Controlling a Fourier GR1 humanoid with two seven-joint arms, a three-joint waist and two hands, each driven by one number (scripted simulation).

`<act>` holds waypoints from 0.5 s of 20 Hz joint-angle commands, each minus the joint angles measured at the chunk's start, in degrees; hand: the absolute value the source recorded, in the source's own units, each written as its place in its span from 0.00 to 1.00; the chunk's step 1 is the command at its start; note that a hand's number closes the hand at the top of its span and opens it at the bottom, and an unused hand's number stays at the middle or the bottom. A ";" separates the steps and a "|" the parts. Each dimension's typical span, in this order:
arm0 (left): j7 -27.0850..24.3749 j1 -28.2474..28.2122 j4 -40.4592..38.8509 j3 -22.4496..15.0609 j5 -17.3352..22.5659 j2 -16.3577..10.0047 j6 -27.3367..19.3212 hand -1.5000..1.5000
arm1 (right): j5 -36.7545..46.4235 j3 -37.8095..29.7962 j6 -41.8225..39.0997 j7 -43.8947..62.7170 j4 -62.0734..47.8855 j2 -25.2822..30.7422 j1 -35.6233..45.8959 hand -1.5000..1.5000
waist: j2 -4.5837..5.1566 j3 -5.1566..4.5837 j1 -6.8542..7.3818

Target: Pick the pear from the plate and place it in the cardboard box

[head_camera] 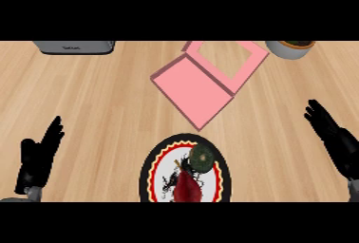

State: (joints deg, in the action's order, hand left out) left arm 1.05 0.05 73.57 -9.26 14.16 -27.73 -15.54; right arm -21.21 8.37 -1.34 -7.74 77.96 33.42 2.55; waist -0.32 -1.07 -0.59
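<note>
A round plate with a black rim and red-yellow trim sits at the lower middle of the wooden counter. On it lies a dark green pear, beside a dark red patch of the plate's pattern. A pink open box with its flap folded out stands beyond the plate, at the upper middle. My left hand rests open at the lower left, fingers up, apart from the plate. My right hand is open at the right edge, fingers pointing up and left, well clear of the pear.
A grey appliance stands at the back left edge. A pale bowl with dark contents sits at the back right, close to the box's corner. Bare wooden counter lies between each hand and the plate.
</note>
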 commanded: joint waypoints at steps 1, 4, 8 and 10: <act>1.69 1.10 2.11 0.48 -0.46 -0.72 0.94 0.50 | 3.00 3.00 5.02 0.84 8.22 -5.04 -0.26 0.00 | 0.12 1.04 0.36; -1.12 3.20 3.95 -1.29 -3.58 -0.67 -0.97 0.50 | 4.17 8.66 10.25 -1.91 14.04 -16.18 7.72 0.00 | -0.20 1.03 1.58; -1.75 3.57 6.21 -4.17 -5.36 0.14 -0.59 0.50 | 25.13 11.01 22.35 4.00 9.15 -6.37 11.41 1.00 | -0.65 0.26 1.73; -0.99 3.35 7.70 -3.59 -5.24 0.21 -1.53 0.50 | 22.56 15.21 34.22 2.90 11.05 -24.69 4.48 0.00 | -0.39 0.99 0.78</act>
State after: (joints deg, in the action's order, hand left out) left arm 0.09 3.40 79.31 -11.99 9.83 -27.93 -16.47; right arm -5.32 18.82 19.06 -5.71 88.25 19.34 10.05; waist -0.80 -0.51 0.66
